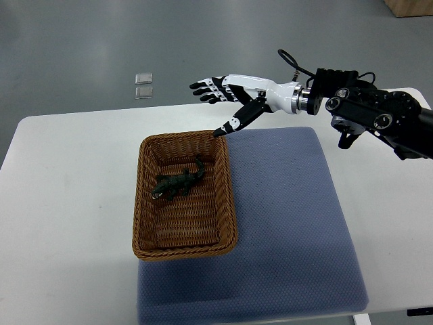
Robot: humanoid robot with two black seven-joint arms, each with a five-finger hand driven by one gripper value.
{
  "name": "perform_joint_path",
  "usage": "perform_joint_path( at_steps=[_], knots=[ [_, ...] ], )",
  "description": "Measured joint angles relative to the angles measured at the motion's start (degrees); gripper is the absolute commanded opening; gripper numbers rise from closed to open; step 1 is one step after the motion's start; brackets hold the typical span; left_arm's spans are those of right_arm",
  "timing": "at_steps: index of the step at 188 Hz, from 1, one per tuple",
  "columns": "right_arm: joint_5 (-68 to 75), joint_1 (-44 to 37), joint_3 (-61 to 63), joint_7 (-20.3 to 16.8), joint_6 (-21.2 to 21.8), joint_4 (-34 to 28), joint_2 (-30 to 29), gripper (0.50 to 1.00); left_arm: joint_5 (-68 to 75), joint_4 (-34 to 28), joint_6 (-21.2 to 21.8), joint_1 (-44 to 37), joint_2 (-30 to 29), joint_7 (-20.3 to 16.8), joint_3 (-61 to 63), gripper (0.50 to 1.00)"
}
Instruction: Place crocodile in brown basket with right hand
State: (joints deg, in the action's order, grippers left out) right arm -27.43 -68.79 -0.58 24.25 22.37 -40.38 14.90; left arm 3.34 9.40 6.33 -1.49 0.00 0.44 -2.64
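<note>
Top view. A white table (67, 203) with rounded far corners fills most of the frame, with grey floor (101, 40) beyond its far edge. A blue mat (291, 223) covers the middle of the table and reaches its near edge. The table stays bare to the left of the mat, and a narrower bare strip lies to the mat's right.

A brown basket (139, 203) stands on the left part of the mat, its left wall roughly level with the mat's left edge. Its far rim stops short of the table's far edge. The crocodile (178, 183) lies flat on the basket floor in the far half. It is set on a diagonal, tail toward the far right corner, and is clear of the side walls. The near half of the basket floor is bare.

The right arm (379, 115) enters from the right edge, crossing above the table's far right corner. The right hand (237, 87) hovers past the far rim of the basket, over the table's far edge. Its fingers (203, 88) are stretched out flat toward the left and hold nothing. The thumb (238, 120) points down and to the left, its tip just above the basket's far right corner.

The crocodile lies nearer the camera than the hand and to its left. It is well apart from the palm and touched by no finger.

Two small clear squares (143, 85) lie on the floor beyond the table.
</note>
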Motion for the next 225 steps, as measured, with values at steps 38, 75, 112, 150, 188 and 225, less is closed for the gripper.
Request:
perform_joint_path(
  at_steps=[38,75,112,150,188,225],
  knots=[
    [22.0,4.2,0.1,-11.4,0.0,1.8,2.4,0.926,0.0,0.0,0.0,0.0,0.0,0.0,0.0,1.000],
    [41.3,8.2,2.7,-15.5,2.3,6.7,2.8,0.926,0.0,0.0,0.0,0.0,0.0,0.0,0.0,1.000],
    [46.4,13.1,10.0,-17.8,5.7,10.6,2.4,0.926,0.0,0.0,0.0,0.0,0.0,0.0,0.0,1.000],
    [46.7,16.6,16.2,-19.6,5.9,11.0,2.0,0.926,0.0,0.0,0.0,0.0,0.0,0.0,0.0,1.000],
    [46.8,18.0,17.1,-19.4,5.7,11.0,1.6,0.928,0.0,0.0,0.0,0.0,0.0,0.0,0.0,1.000],
    [46.5,18.1,17.2,-19.0,5.5,11.0,1.6,0.928,0.0,0.0,0.0,0.0,0.0,0.0,0.0,1.000]
  ],
)
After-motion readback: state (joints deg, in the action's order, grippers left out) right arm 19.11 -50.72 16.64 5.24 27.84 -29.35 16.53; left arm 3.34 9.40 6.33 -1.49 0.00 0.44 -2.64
